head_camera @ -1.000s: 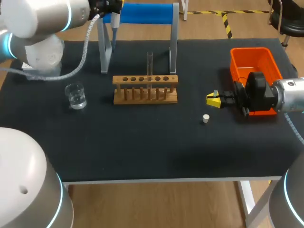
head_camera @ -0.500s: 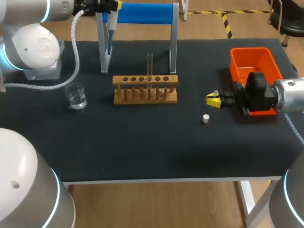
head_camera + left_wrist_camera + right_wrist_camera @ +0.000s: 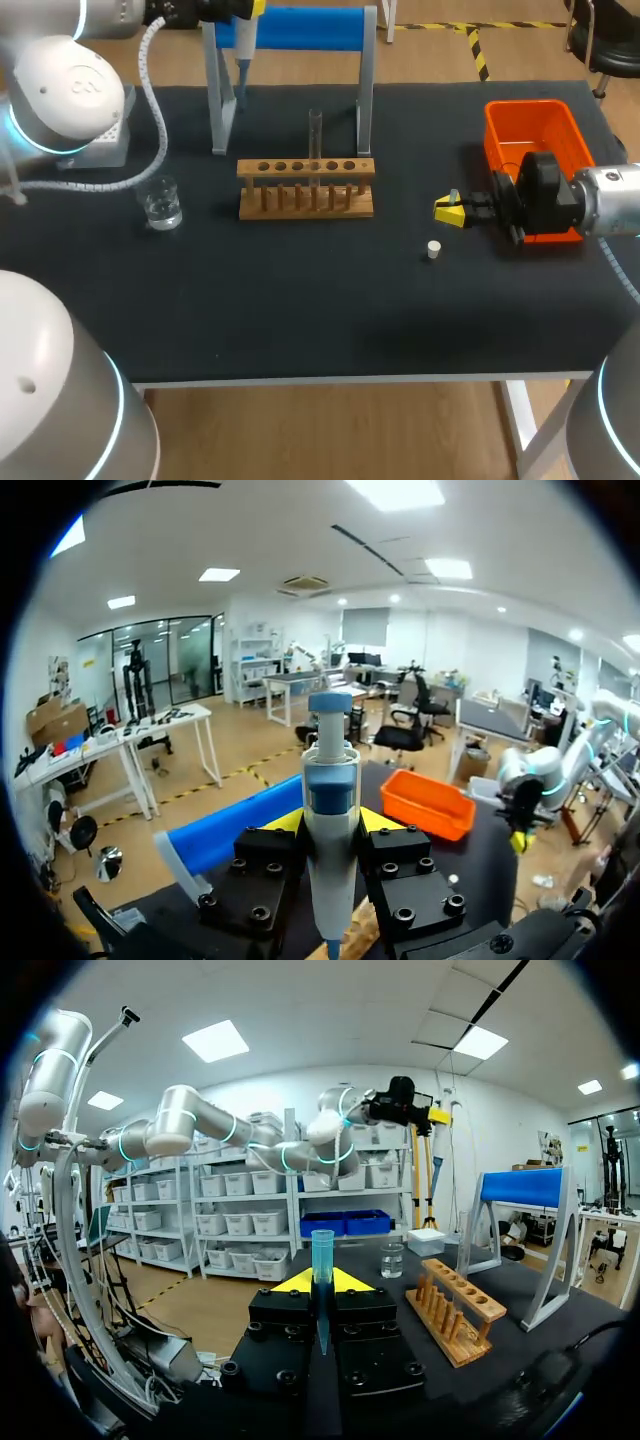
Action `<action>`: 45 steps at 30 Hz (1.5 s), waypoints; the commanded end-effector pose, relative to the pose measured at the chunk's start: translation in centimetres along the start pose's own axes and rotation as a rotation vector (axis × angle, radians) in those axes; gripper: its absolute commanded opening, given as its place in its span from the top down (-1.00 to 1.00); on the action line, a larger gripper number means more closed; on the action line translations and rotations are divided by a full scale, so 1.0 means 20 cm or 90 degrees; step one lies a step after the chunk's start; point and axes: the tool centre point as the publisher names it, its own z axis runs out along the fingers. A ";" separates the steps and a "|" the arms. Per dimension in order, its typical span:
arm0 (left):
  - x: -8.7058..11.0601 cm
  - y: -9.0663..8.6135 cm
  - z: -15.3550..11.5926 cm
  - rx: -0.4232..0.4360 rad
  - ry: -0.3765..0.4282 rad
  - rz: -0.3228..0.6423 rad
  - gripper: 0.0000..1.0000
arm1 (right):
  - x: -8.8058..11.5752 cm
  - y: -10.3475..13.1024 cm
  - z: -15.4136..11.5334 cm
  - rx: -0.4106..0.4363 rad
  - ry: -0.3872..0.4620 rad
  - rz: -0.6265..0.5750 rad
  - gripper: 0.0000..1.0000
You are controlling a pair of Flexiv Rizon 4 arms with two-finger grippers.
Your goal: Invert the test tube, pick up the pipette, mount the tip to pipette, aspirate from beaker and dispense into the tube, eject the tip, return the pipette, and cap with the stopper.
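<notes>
Lifts the pipette [image 3: 243, 48] slightly beside the blue stand [image 3: 300, 28], left pincer [image 3: 243, 12] clamped, elbow swinging outward.

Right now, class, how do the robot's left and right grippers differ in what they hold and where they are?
The left gripper is shut on the large pipette; the right gripper is shut on a small blue pipette tip. The left is raised beside the blue stand; the right is low beside the orange bin. Both hold one item.

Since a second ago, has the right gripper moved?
No. The right gripper sits at the same spot beside the orange bin, with the same gap to the stopper.
</notes>
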 end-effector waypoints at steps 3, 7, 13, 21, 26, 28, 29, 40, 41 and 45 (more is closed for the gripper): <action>0.16 -0.01 -0.17 0.045 0.158 0.011 1.00 | 0.00 0.00 0.00 0.001 -0.002 -0.001 1.00; 0.28 -0.03 -0.22 0.054 0.206 0.023 1.00 | 0.00 0.00 0.00 0.001 -0.002 -0.001 1.00; 0.42 -0.05 -0.25 0.072 0.243 0.035 1.00 | 0.00 0.00 0.00 0.001 -0.002 -0.001 1.00; 0.59 -0.04 -0.23 0.062 0.266 0.042 1.00 | 0.00 0.00 0.00 0.001 -0.002 -0.001 1.00; 0.69 -0.03 -0.21 0.070 0.242 0.043 1.00 | 0.00 0.00 0.00 0.001 -0.002 -0.001 1.00; 0.72 -0.03 -0.21 0.088 0.234 0.050 1.00 | 0.00 0.00 0.00 0.001 -0.002 -0.001 1.00; 0.74 -0.03 -0.20 0.096 0.228 0.050 1.00 | 0.00 0.00 0.00 0.001 -0.002 -0.001 1.00; 0.88 -0.07 -0.21 0.155 0.221 0.067 1.00 | 0.00 0.00 0.00 0.001 -0.002 -0.001 1.00; 0.90 -0.07 -0.21 0.156 0.219 0.070 1.00 | 0.00 0.00 0.00 0.001 -0.002 -0.001 1.00; 0.94 -0.11 -0.23 0.167 0.222 0.078 1.00 | 0.00 0.00 0.00 0.001 -0.002 -0.001 1.00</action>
